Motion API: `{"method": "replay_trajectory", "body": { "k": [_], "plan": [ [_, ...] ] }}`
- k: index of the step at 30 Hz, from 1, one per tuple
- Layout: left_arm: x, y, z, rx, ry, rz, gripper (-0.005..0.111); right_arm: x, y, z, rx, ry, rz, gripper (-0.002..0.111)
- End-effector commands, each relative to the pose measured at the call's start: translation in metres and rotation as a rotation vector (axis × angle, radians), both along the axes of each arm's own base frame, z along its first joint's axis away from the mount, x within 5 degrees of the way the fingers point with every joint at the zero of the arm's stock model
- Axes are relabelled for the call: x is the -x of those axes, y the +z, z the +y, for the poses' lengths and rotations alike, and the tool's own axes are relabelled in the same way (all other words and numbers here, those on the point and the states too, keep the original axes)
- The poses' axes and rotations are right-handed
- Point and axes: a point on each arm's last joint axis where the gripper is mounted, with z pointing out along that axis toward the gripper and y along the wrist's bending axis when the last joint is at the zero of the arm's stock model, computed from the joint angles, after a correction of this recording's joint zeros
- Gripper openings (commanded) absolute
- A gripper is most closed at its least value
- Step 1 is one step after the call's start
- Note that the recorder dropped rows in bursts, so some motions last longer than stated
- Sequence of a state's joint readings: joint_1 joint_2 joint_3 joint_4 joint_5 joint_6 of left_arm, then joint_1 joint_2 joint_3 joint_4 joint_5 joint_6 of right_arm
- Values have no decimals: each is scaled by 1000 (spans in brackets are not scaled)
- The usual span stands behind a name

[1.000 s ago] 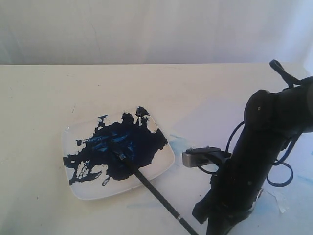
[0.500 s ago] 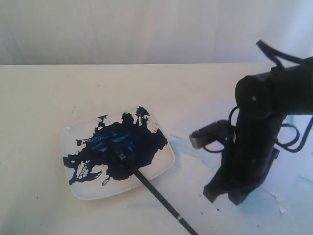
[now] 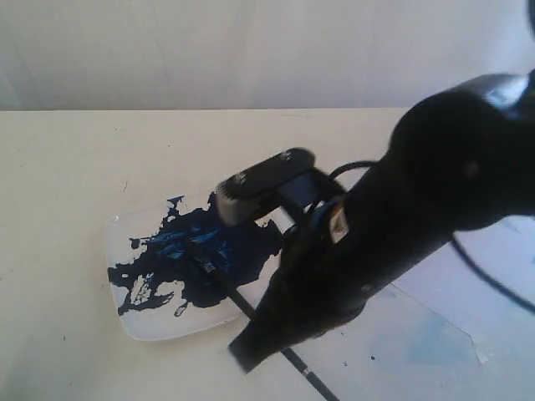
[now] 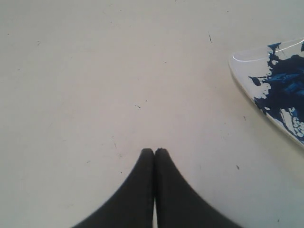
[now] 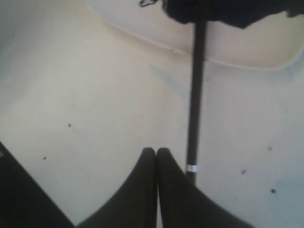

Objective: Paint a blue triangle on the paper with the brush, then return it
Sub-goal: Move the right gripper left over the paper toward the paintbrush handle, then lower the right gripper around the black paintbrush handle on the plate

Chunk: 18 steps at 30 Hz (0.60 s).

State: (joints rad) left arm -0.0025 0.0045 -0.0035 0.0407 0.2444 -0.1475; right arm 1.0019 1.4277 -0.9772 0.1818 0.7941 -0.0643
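Brush (image 5: 195, 95) is lying with its tip in the blue paint on the plate (image 3: 150, 330), handle hanging off the rim. Right gripper (image 5: 156, 152) is pinched closed on nothing, just beside the handle. Left gripper (image 4: 154, 152) is closed too, over the table (image 4: 95, 71).

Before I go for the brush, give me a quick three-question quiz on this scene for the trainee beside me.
1. True or false: the right gripper is clamped on the brush.
2. Fill the gap: the left gripper has its jaws ____.
3. Where is the brush's bristle tip? A) resting in the blue paint on the plate; B) lifted in the air; C) held by the left gripper.

Key: 1 false, its jaws are shut on nothing and the brush lies beside them. 2 shut. 3 A.
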Motion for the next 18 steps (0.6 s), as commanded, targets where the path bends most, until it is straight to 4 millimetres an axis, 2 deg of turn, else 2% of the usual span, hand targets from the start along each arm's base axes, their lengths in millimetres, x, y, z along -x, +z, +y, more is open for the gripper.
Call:
{"method": "replay_trajectory", "body": {
  "k": [1, 5, 9, 15, 18],
  "plan": [
    [0, -1, 0, 8, 3, -1, 0, 22, -30, 27, 76, 90, 47, 0],
    [0, -1, 0, 8, 3, -1, 0, 31, -54, 39, 156, 126, 39, 0],
    [0, -1, 0, 8, 3, -1, 0, 31, -72, 49, 150, 123, 25, 0],
    [0, -1, 0, 8, 3, -1, 0, 32, -99, 44, 222, 130, 38, 0],
    [0, -1, 0, 8, 3, -1, 0, 29, -105, 44, 255, 141, 14, 0]
  ]
}}
